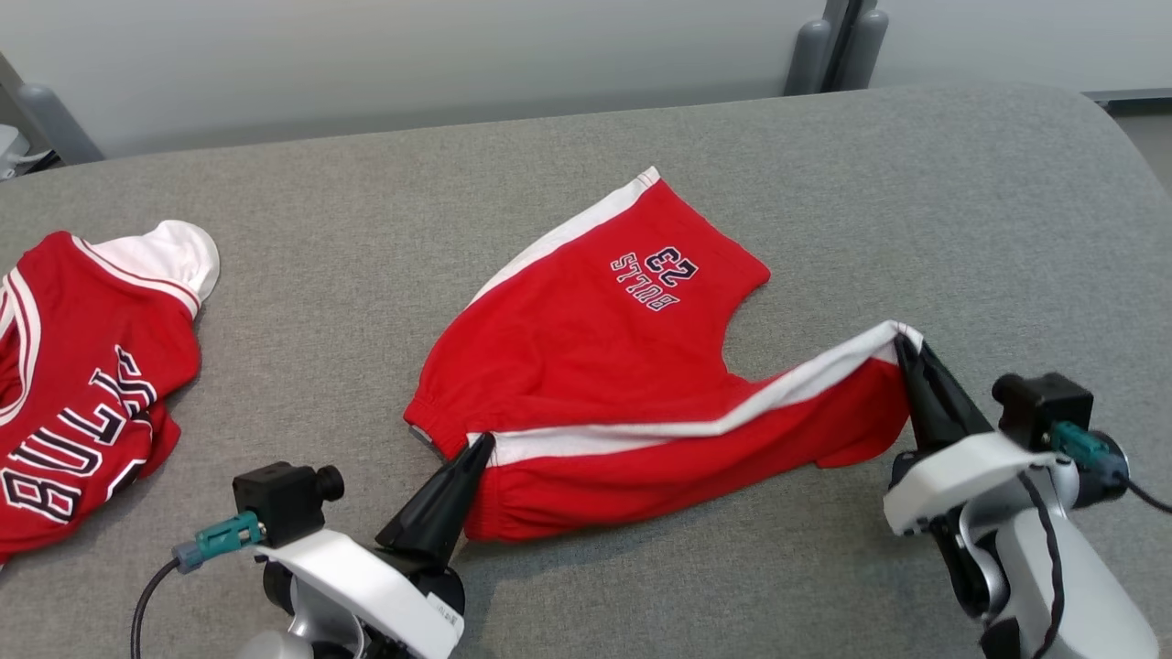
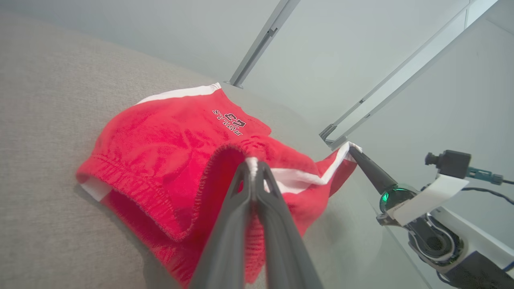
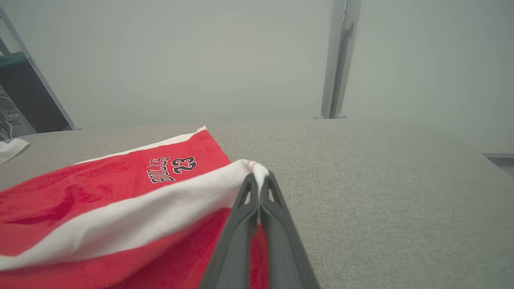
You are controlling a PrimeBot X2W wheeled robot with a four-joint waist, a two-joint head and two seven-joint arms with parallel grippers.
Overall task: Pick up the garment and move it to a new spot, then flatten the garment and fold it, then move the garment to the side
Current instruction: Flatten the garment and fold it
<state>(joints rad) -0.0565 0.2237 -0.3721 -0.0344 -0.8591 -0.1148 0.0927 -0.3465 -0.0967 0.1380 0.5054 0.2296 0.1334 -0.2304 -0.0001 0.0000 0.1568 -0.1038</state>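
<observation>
garment (image 1: 586,366): bright red, with a broad white band down each side seam; small dark "BULLS 23" print, outlined white, toward 12 o'clock on the cloth.
jersey (image 1: 82,384): red, at 9 o'clock of the garment; white trim with thin red lines at neck and armhole; large black letters edged white.
counter (image 1: 916,201): mid grey, fine woven fleck.
left gripper (image 1: 482,446): black fingers, white casing; teal plug (image 1: 220,538) on a black camera (image 1: 284,499).
right gripper (image 1: 902,340): same black and white; small green light (image 2: 384,197).
wall (image 1: 366,55): pale grey-green, plain.
</observation>
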